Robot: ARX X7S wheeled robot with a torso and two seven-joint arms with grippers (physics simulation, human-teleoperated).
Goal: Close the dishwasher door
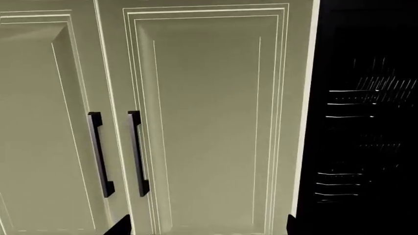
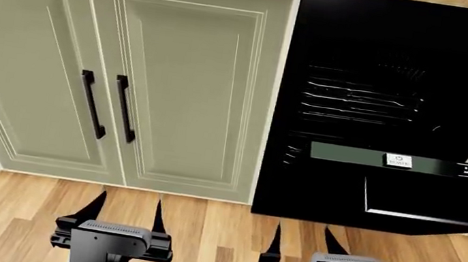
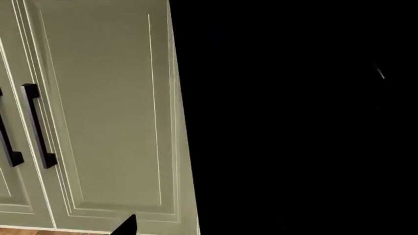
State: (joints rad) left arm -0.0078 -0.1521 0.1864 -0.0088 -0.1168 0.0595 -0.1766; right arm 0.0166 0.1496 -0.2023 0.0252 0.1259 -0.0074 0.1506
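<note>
Head view: the dishwasher door (image 2: 408, 197) is seen hanging partly lowered at right, unclosed; the left gripper (image 2: 124, 215) and right gripper (image 2: 301, 240) are held spread, low and clear, untouched.

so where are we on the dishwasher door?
Nothing done yet: the door hangs open, racks visible inside the dark cavity. Nothing in hand: the left gripper and right gripper are both open and empty, hovering over the floor, short of the door. Left: reach the door and push it shut.
</note>
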